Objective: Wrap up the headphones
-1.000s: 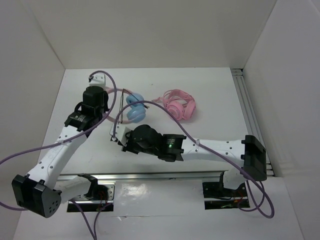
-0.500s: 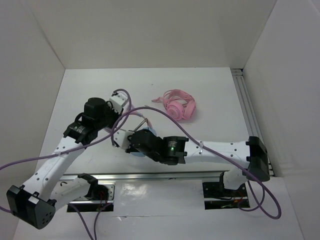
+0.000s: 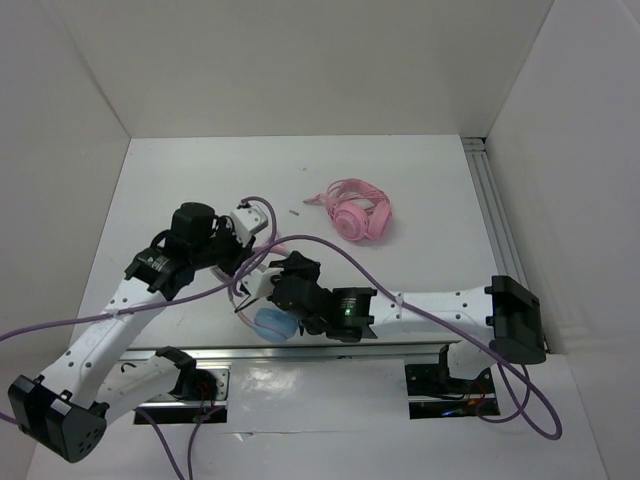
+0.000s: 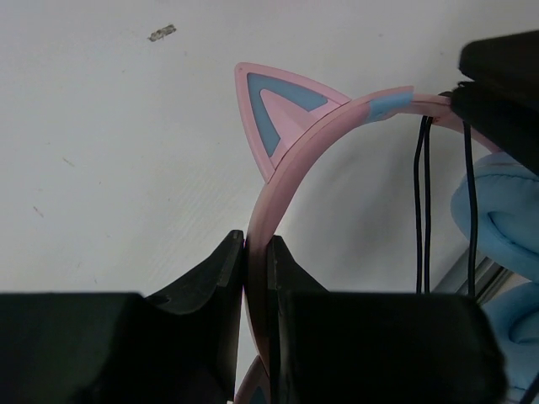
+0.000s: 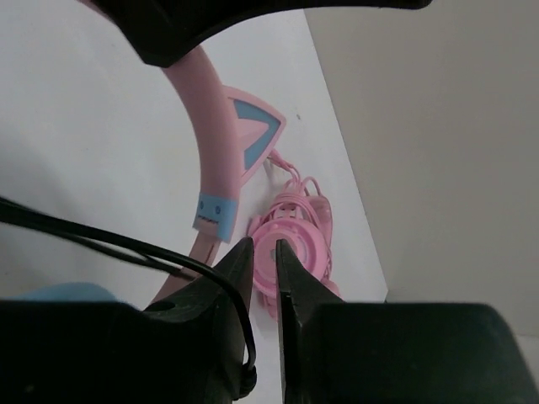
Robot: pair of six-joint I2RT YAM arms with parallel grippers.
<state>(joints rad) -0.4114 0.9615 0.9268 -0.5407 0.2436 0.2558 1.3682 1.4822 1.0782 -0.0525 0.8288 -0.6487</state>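
White table [image 3: 420, 170] between plain white walls [image 3: 300, 60] (metal rail [image 3: 497, 225] at right)

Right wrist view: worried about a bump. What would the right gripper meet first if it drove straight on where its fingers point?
Most likely the all-pink headphones on the table, straight beyond the right gripper, though depth is unclear. The cat-ear headphones pass left of that line.

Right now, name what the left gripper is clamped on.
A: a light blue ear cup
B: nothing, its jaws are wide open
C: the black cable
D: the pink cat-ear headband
D: in the left wrist view the left gripper is shut on the pink headband of the headphones, just below a cat ear, while the black cable runs clear of its fingers.
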